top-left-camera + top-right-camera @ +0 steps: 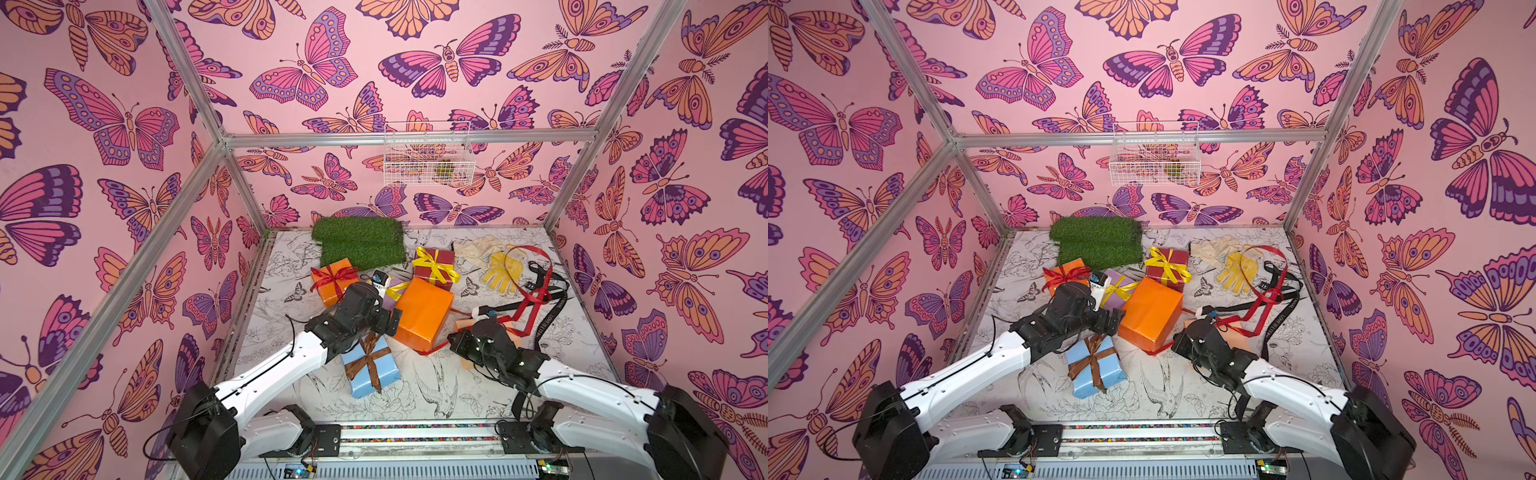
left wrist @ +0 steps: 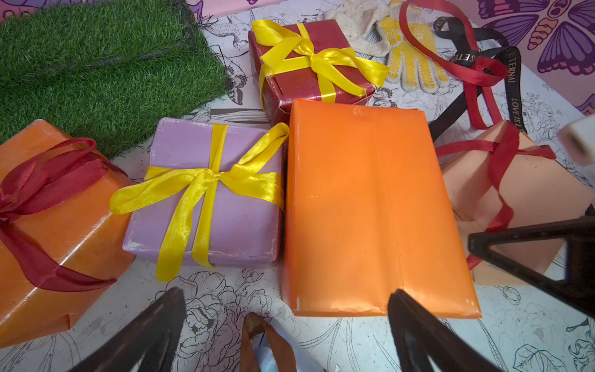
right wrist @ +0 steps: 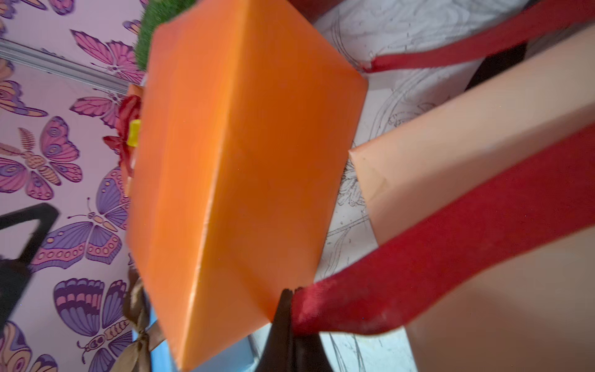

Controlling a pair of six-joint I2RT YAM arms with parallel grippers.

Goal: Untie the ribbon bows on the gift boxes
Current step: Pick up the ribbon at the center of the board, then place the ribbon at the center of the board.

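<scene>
Right wrist view: right fingers (image 3: pixel 283 328) together, clamped on the end of the red ribbon (image 3: pixel 418 257) that lies across the peach box (image 3: pixel 450 145).
Left wrist view: left fingers (image 2: pixel 415 325) wide apart, over the brown bow (image 1: pixel 368 359) on the pale blue box (image 1: pixel 390 378).
Between arms: plain orange box (image 2: pixel 370 209), just beside the lilac box (image 2: pixel 248 225).
Tied: yellow bows (image 2: pixel 206 180) on lilac box and dark red box (image 2: pixel 289 90); red bow (image 2: pixel 48 180) on small orange box (image 2: pixel 80 225).
Table (image 1: pixel 436 374): black lettered ribbon (image 1: pixel 555 305) lying loose.

light: bright, even | shadows: soft | sheen: large orange box (image 2: pixel 370 206) | right wrist: close-range blur | edges: bowed
</scene>
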